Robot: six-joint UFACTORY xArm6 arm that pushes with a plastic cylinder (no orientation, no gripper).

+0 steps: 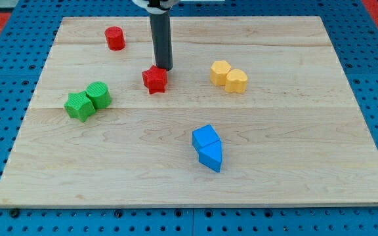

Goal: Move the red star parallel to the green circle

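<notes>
The red star (154,79) lies on the wooden board (294,151), left of centre in the upper half. My tip (164,68) stands just above and to the right of the star, touching or nearly touching its upper right edge. The green circle (99,95) sits at the view's left, lower than the star, pressed against a green star (79,106) on its lower left side.
A red cylinder (115,39) stands near the top left. Two yellow blocks (228,76) sit together right of the red star. Two blue blocks (208,148) sit together below centre. Blue pegboard surrounds the board.
</notes>
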